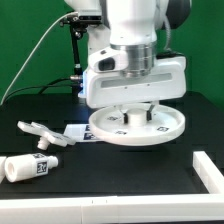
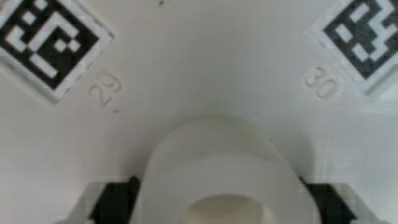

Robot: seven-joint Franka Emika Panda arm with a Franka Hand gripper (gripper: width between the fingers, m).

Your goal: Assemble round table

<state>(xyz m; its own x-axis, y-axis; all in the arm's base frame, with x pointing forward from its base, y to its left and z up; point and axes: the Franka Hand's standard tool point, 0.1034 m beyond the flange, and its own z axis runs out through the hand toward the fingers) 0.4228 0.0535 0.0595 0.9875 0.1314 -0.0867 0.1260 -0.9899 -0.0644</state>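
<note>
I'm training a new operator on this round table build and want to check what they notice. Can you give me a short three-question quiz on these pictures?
1. True or false: the leg and the foot piece both lie on the table, apart from the round disc.
2. Which part does the gripper sit over? A) round disc B) leg C) foot piece
3. Fill in: in the wrist view, the gripper's fingers flank the disc's central ____.
Key: 1 true; 2 A; 3 hub.

Smooth white plastic disc (image 1: pixel 140 129), matt black table (image 1: pixel 120 176).
</note>
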